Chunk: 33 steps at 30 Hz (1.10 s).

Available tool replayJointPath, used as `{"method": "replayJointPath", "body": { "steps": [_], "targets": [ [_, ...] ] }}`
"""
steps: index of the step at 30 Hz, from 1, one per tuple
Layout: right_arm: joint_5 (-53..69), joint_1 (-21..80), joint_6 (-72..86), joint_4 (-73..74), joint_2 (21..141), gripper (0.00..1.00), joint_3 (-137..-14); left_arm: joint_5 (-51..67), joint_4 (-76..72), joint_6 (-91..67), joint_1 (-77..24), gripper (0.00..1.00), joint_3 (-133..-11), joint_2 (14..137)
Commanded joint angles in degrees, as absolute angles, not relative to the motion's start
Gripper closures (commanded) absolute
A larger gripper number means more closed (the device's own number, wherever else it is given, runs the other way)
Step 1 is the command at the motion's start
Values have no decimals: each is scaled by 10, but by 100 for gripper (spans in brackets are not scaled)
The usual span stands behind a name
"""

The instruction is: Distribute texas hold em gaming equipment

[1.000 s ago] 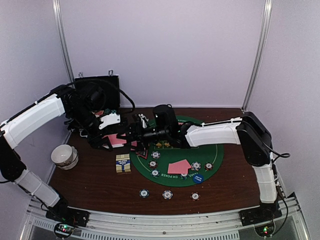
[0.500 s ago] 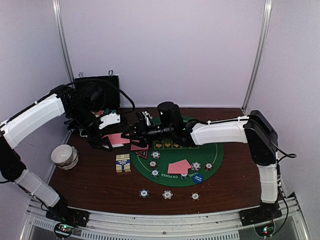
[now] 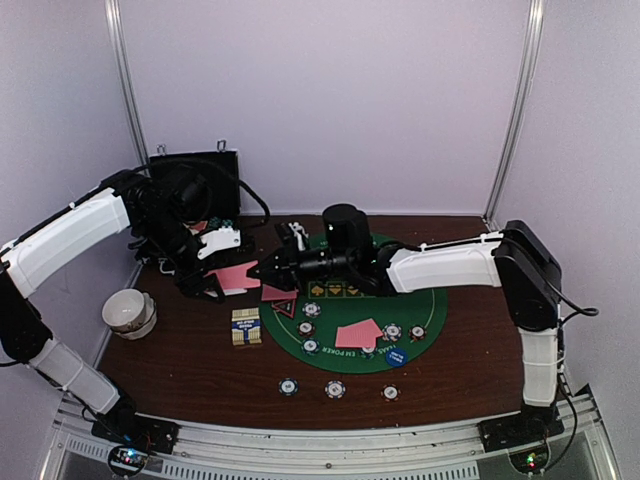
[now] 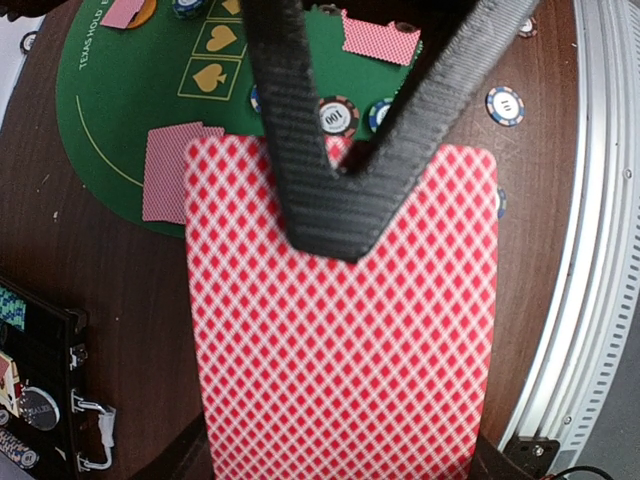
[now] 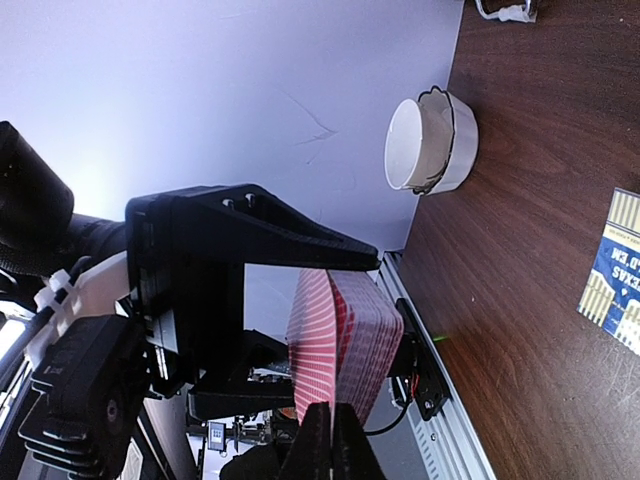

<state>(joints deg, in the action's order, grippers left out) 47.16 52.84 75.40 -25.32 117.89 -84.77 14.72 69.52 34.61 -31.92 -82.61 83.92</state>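
My left gripper [image 3: 214,276] is shut on a deck of pink-red-backed playing cards [image 3: 238,276], held above the table's left side. The deck [image 4: 340,340] fills the left wrist view, where my left gripper [image 4: 335,458] clamps its lower end. My right gripper [image 3: 263,271] reaches in from the right and is shut on the edge of the top card. The right wrist view shows that top card [image 5: 318,330] bowed away from the deck, its edge pinched in my right gripper [image 5: 332,442]. On the green mat [image 3: 430,300] lie face-down cards [image 3: 357,333], several chips [image 3: 312,309], a blue disc [image 3: 397,355] and a triangle marker [image 3: 285,307].
A white bowl [image 3: 130,311] stands at the left edge. The black case [image 3: 195,185] stands open at the back left. A card box [image 3: 246,326] lies beside the mat. Three chips [image 3: 335,389] sit in a row near the front edge.
My right gripper's fingers have closed on the top card of the deck, and the right wrist has shifted slightly right. The left arm and deck have held still.
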Motion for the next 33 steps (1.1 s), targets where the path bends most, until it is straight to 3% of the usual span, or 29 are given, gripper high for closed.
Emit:
{"method": "replayJointPath", "body": {
  "steps": [1, 12, 15, 17, 21, 24, 28, 33],
  "targets": [
    [484, 514, 762, -274, 1140, 100, -823, 144, 680, 352, -318, 100, -825, 824],
    [506, 455, 709, -196, 1072, 100, -758, 140, 680, 353, -318, 100, -821, 821],
    [508, 429, 644, -103, 1051, 100, -761, 137, 680, 353, -318, 100, -818, 818],
    [491, 416, 558, 40, 1045, 100, -794, 135, 680, 353, -318, 100, -818, 817],
    [363, 410, 326, 353, 1069, 100, -934, 135, 680, 353, -318, 100, -819, 815],
    [241, 413, 197, 484, 1116, 100, -1029, 133, 681, 353, -318, 100, -818, 811],
    [60, 428, 88, 557, 1164, 100, -1115, 128, 683, 354, -318, 100, -817, 806],
    [-147, 470, -46, 542, 1207, 100, -1156, 125, 685, 355, -318, 100, -813, 803]
  ]
}}
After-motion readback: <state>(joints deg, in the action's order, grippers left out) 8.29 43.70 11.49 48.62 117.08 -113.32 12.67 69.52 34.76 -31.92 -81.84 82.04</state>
